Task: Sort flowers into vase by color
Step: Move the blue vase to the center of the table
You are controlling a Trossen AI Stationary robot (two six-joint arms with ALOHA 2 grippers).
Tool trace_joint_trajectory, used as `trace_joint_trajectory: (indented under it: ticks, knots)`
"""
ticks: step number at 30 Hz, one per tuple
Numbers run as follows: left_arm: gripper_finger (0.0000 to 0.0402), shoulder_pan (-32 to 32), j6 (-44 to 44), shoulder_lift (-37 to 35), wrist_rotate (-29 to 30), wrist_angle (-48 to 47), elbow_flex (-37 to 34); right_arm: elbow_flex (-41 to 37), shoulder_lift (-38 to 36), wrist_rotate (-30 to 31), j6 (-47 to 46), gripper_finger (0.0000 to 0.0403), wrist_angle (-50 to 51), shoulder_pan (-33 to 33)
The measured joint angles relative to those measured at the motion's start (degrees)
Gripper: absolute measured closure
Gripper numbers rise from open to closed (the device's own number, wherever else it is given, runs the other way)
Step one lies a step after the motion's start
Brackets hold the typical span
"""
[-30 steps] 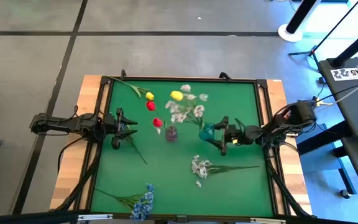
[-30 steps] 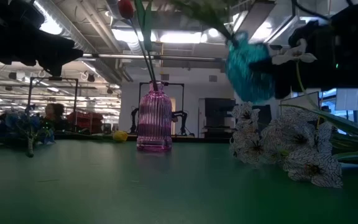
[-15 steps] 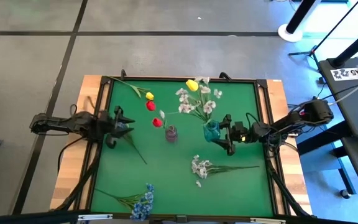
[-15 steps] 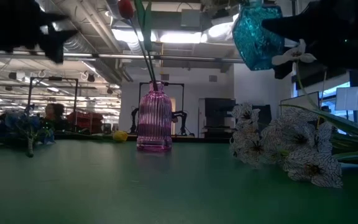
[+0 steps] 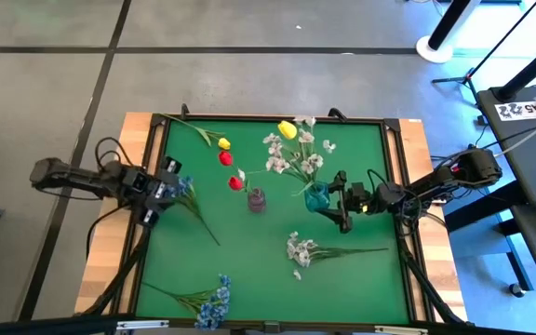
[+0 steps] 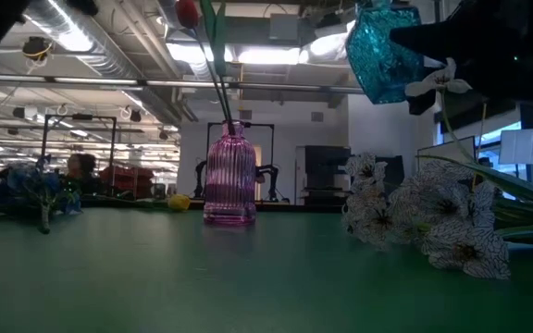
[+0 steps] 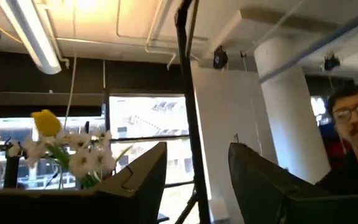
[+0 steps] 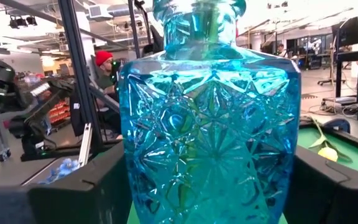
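The left gripper point(image 5: 161, 190), fingers spread and empty, has drawn back from the pink vase point(image 5: 256, 199) while the right gripper point(image 5: 335, 198) keeps clamping the raised blue vase point(image 5: 316, 195), leaving loose flowers point(image 5: 299, 249) unsorted.

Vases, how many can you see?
2. A pink vase stands mid-table holding red flowers. A blue vase with white and yellow flowers is held up by the right gripper.

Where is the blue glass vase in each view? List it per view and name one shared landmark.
High view: blue glass vase right of centre, in the right gripper.
Low view: vase top right, lifted.
Left wrist view: only its flowers show.
Right wrist view: vase fills the centre.
Shared landmark: pink vase.
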State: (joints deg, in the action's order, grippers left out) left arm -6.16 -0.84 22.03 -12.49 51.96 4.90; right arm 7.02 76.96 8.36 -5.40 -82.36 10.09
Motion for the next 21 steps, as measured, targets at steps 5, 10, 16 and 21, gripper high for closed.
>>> trace_joint_trajectory:
  ticks: [5, 10, 16, 21]
  knots:
    - [0.0234, -0.27, 4.07, 18.03, 2.38, -0.85, 14.22, 2.24, -0.01, 0.1, 0.93, 0.0103, -0.05, -0.01]
    - [0.0234, -0.2, 3.72, 33.48, 17.72, -6.32, 28.71, 3.58, -1.3, 1.57, 0.92, 0.0103, 0.31, -0.96]
    - [0.0234, 1.52, 8.55, 44.85, 29.74, -14.94, 44.54, 3.72, -8.44, 2.29, 1.18, 0.0103, 6.94, -2.25]
    - [0.0234, 1.64, 8.62, 51.05, 29.42, -27.15, 56.86, 3.72, -12.37, 3.12, 1.34, 0.0102, 14.13, -2.25]
